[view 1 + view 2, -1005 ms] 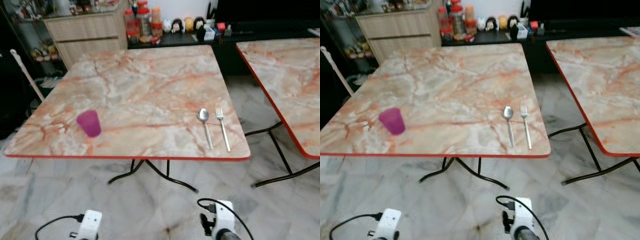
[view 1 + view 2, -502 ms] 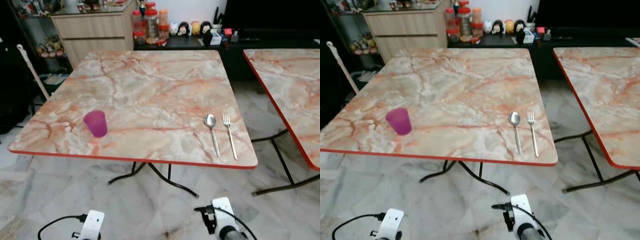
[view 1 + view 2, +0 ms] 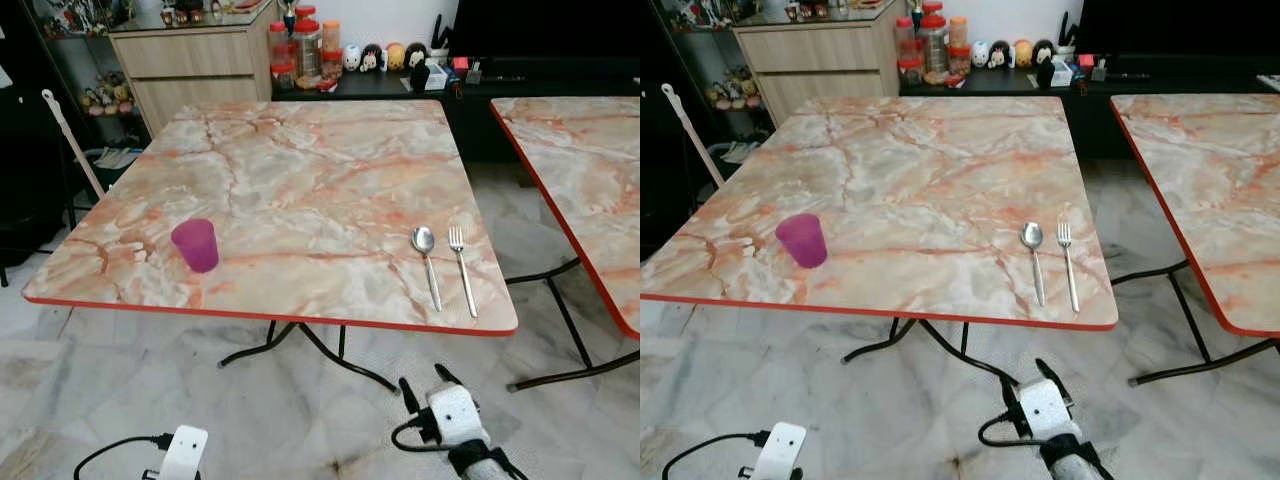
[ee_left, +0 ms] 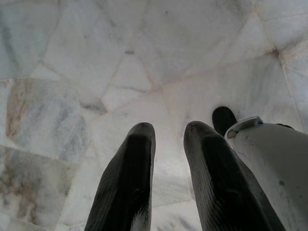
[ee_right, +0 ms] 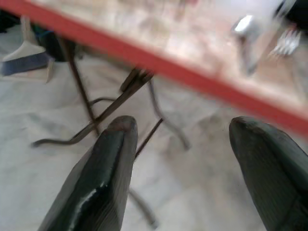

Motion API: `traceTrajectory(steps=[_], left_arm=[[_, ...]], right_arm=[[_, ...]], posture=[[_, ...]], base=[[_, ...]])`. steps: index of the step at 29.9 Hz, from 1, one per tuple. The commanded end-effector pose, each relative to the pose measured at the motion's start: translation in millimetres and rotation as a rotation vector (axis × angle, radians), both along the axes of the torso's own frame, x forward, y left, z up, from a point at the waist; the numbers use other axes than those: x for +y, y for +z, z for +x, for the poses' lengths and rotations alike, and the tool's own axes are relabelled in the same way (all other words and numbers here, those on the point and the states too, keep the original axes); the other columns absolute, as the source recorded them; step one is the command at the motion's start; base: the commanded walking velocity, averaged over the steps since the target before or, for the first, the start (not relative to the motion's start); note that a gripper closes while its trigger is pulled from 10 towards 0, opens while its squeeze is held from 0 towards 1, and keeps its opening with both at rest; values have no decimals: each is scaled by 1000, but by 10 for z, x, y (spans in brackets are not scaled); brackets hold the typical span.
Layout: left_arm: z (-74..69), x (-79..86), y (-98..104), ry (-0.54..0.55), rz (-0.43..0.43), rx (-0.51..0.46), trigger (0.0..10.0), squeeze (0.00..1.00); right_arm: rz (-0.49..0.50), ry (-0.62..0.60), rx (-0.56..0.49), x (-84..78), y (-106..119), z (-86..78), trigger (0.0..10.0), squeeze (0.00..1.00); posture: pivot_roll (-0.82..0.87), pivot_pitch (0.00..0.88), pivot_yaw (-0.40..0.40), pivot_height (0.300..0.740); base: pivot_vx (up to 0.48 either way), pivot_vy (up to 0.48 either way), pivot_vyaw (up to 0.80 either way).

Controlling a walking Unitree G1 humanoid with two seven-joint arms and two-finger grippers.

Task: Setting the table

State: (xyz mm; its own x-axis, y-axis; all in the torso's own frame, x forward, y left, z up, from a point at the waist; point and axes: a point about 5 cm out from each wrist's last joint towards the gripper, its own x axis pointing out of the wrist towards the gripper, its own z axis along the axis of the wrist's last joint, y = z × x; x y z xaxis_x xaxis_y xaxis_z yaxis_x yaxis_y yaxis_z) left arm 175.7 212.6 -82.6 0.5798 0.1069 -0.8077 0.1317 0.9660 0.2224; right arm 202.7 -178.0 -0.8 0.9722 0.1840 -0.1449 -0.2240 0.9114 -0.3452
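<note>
A purple cup [image 3: 195, 245] stands upright near the front left of the marble-pattern table [image 3: 300, 170]. A spoon [image 3: 427, 262] and a fork [image 3: 461, 268] lie side by side near the table's front right corner. My right gripper [image 3: 424, 384] is low, below and in front of that corner, and open with nothing between its fingers. In the right wrist view it [image 5: 180, 130] faces the table's red edge [image 5: 202, 82], with the spoon [image 5: 245, 26] above. My left gripper [image 4: 168, 130] hangs over the floor, fingers close together and holding nothing.
A second table of the same pattern [image 3: 590, 170] stands to the right across a narrow gap. Black folding legs [image 3: 310, 345] spread under the near table. Behind it are a wooden cabinet [image 3: 190, 60] and jars [image 3: 305, 50]. A broom handle [image 3: 70, 145] leans at left.
The camera has hardly moved. My right arm has risen and turned forward, so its open fingers now show below the table's edge. Cup, spoon and fork have not moved.
</note>
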Motion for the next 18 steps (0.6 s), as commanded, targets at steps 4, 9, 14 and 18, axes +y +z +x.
traceTrajectory(steps=[4,9,14,18], left_arm=[[-71,57,-21,-14,22,25,10000,0],[-107,60,-36,-10,18,33,10000,0],[-112,11,-48,-22,10,36,10000,0],[-89,-18,-43,-9,1,25,10000,0]], right_arm=[[-173,52,-85,2,165,28,10000,0],[-184,45,-140,-2,384,66,10000,0],[-107,-3,-128,32,419,222,10000,0],[-53,-51,-135,147,476,414,10000,0]], posture=[[-41,0,54,727],[-52,0,54,727],[-50,0,46,727],[-41,0,41,727]], base=[[0,0,0],[0,0,0],[0,0,0],[0,0,0]])
